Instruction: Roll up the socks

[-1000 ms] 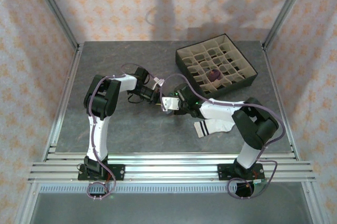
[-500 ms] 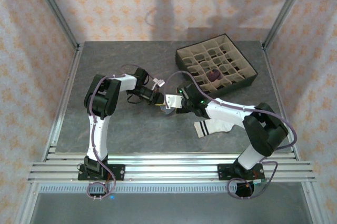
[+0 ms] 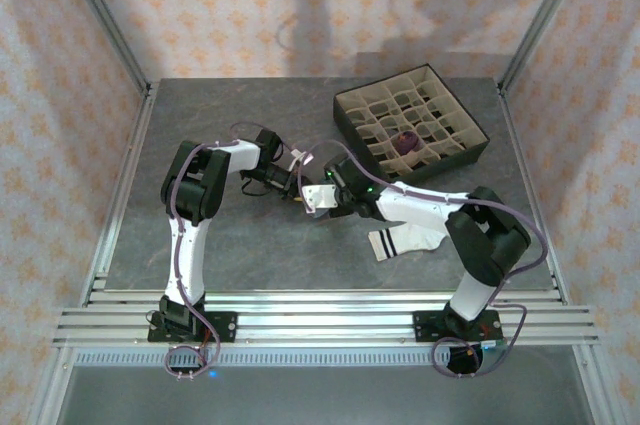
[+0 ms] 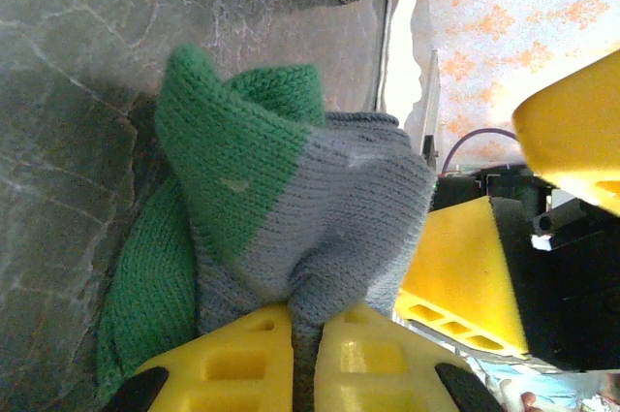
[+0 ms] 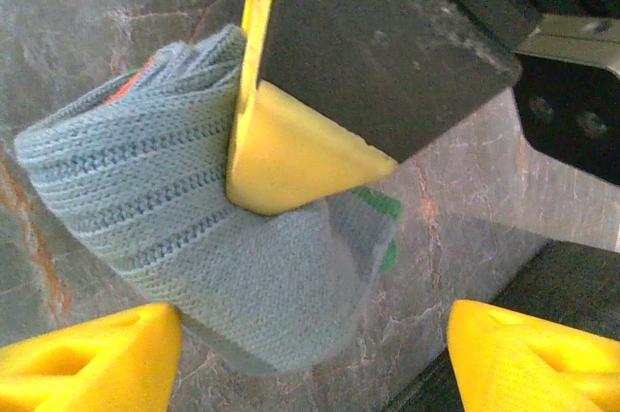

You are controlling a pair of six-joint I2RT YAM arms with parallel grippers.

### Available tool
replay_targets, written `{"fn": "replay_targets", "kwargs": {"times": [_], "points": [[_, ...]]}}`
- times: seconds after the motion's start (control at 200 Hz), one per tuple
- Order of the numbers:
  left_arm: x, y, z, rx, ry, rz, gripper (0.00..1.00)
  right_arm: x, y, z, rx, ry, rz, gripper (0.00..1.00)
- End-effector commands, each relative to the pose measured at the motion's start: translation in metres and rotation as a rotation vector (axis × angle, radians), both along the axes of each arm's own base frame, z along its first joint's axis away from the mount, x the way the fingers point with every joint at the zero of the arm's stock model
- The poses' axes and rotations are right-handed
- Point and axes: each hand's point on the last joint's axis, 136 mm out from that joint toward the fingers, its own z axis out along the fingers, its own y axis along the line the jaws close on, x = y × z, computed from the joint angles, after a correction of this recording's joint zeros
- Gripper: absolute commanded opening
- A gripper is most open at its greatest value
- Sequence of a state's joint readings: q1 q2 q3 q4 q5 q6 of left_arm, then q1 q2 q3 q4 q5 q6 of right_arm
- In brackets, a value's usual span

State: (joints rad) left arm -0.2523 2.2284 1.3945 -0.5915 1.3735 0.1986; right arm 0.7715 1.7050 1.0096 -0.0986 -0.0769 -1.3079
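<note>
Left wrist view showed the left end effector clenched on the grey sock. Its two yellow fingers pinched a fold of fabric below the green toe, with the sock bunched on the tabletop. In the right wrist view the right end effector stood released, its fingers spread to either side of the same sock. Whether either finger touched it could not be told. The left's finger pressed into the bundle from above. In the top view both met mid-tabletop. The white sock lay flat beside the right arm, and the purple sock sat in a compartment of the box.

The step in hand looked to be rolling the grey sock, with the roll partly formed. The next move likely called for the right end effector to close around the bundle, so the left could let go without it unwinding.
</note>
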Motion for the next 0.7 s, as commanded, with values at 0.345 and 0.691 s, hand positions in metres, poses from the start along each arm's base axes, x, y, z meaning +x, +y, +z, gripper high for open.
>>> {"fn": "replay_targets", "kwargs": {"times": [0.345, 0.691], "points": [[-0.020, 0.016, -0.044, 0.136, 0.128, -0.014, 0.09, 0.006, 0.017, -0.033, -0.080, 0.072, 0.056, 0.74], [-0.014, 0.018, -0.044, 0.130, 0.125, -0.003, 0.09, -0.022, 0.012, -0.056, -0.097, 0.209, 0.081, 0.75]]}}
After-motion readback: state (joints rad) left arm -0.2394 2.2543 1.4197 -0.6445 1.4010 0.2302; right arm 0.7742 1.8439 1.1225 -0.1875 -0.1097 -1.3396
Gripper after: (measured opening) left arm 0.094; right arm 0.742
